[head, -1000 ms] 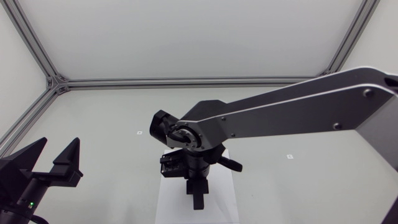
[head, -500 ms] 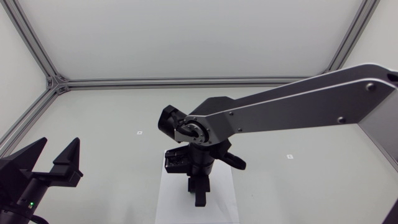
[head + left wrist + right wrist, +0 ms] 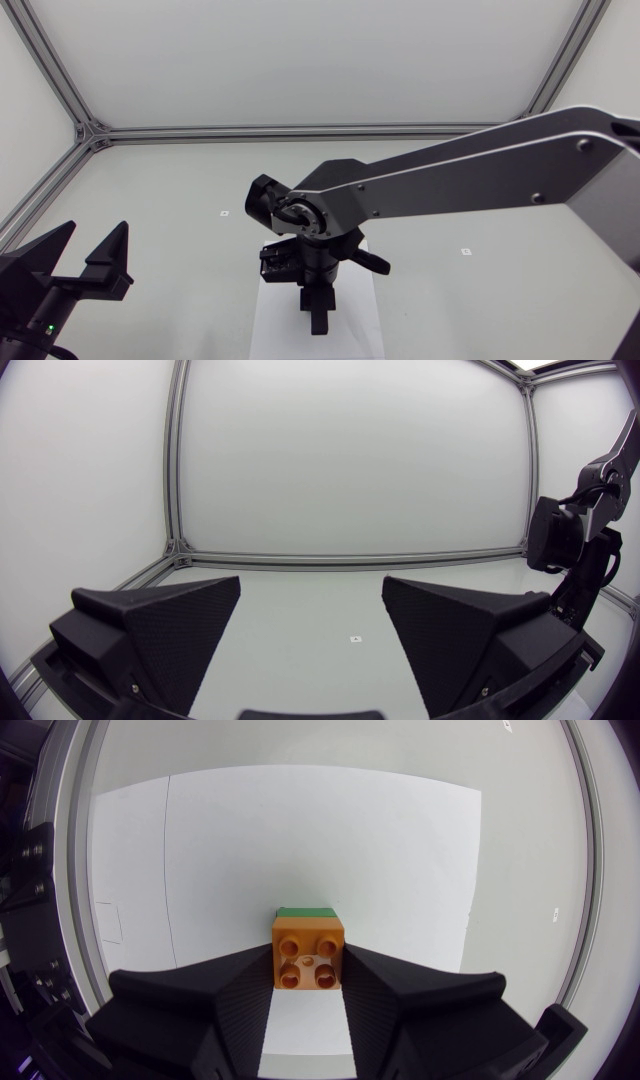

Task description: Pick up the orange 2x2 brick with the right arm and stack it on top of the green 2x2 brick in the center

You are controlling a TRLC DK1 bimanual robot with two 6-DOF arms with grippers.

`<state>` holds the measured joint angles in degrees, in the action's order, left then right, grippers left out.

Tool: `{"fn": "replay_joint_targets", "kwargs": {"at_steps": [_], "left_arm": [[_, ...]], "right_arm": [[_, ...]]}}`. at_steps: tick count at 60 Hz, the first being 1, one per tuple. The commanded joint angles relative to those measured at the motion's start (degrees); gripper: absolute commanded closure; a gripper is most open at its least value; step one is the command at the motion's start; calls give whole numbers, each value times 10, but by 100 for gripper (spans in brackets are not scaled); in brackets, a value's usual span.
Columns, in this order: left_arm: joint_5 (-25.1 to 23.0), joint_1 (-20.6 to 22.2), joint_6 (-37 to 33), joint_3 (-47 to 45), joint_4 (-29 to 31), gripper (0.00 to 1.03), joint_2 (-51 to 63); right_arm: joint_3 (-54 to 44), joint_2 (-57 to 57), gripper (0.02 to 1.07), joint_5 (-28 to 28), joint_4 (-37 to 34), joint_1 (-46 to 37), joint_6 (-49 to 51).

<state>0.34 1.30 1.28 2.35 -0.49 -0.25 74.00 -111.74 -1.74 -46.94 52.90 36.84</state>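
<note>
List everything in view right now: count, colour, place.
orange brick: 1, orange, between the right tool's fingers, over the white sheet
green brick: 1, green, only an edge shows past the orange brick's far side, apparently beneath it
white sheet: 1, white, flat at the table's centre, under the right tool
markers: 2, small white squares, on the table, one on either side of the sheet
table: 1, pale grey, under everything
left tool: 1, black, open and empty, at the table's left, apart from the bricks
right tool: 1, black, shut on the orange brick, pointing down over the sheet
right arm: 1, silver-grey with black joints, coming in from the right to the centre
</note>
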Motion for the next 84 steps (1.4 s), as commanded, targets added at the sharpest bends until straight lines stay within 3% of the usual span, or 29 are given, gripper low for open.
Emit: {"fn": "replay_joint_targets", "kwargs": {"at_steps": [1, 53, 84], "left_arm": [[-3, -2, -8, -23, 8, 4, -5], [-3, -2, -8, -23, 8, 4, -5], [-3, -2, -8, -23, 8, 4, -5]], "right_arm": [[-32, -56, 102, -9, -15, -8, -6], [-49, -43, 100, 6, -3, -17, 18], [-38, -20, 65, 10, -17, -15, 15]]}}
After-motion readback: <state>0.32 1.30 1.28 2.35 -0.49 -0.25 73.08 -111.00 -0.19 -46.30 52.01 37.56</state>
